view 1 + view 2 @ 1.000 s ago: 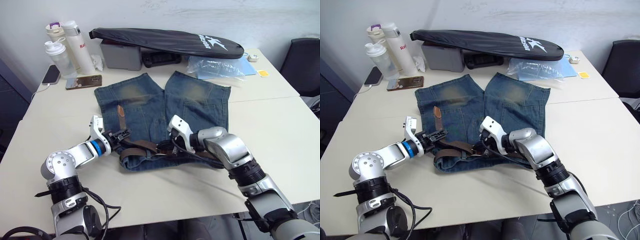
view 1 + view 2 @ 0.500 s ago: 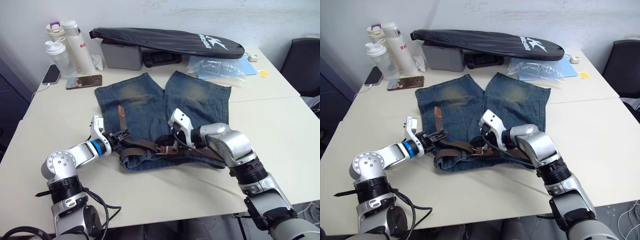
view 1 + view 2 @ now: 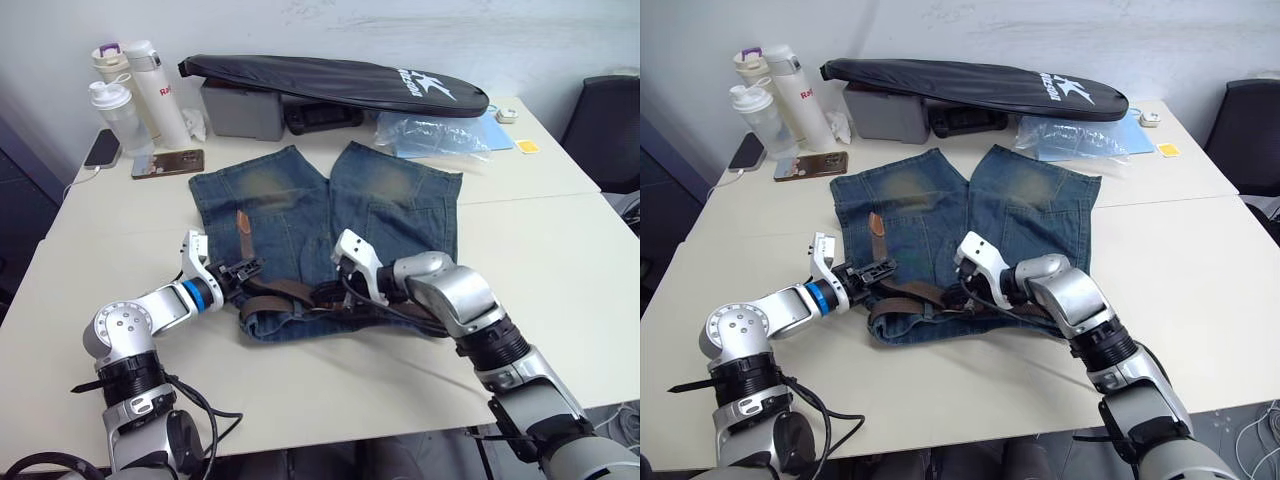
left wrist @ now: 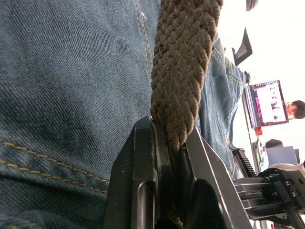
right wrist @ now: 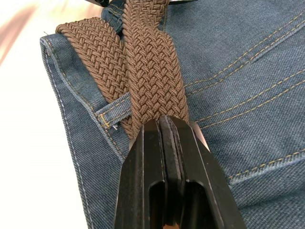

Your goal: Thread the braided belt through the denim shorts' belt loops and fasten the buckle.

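Right gripper [image 3: 965, 292] stayed in place, pinching braided belt [image 5: 150, 71].

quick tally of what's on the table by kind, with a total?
Bottles: 3
Phones: 2
Denim shorts: 1
Braided belt: 1
Black zipped bag: 1
Grey box: 1
Clear plastic bag: 1
Total: 10

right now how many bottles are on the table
3, all at the far left corner: a clear shaker bottle, a purple-lidded bottle behind it, and a white flask beside them. Others may be hidden.
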